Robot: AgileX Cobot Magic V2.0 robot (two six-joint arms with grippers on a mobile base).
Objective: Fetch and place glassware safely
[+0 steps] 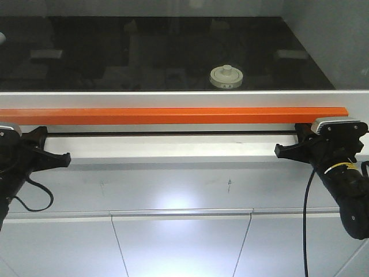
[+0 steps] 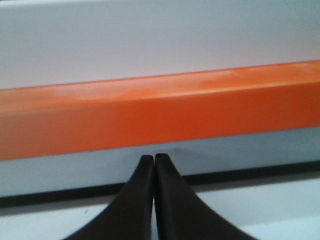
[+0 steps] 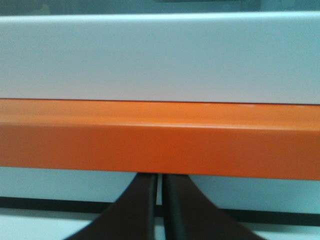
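orange bar [image 1: 173,115] is our landmark, running across the white counter front [image 1: 173,147]. just below its left end, our left gripper [image 1: 63,157] points inward. the wrist view shows its fingers [image 2: 142,200] pressed together on nothing. beyond the bar, right of its middle, the glass jar [image 1: 226,77] with its cream lid sits upright on the black surface [image 1: 115,57]. below the bar's right end, our right gripper [image 1: 279,151] has its fingers [image 3: 140,210] all but together, with only a thin slit between them.
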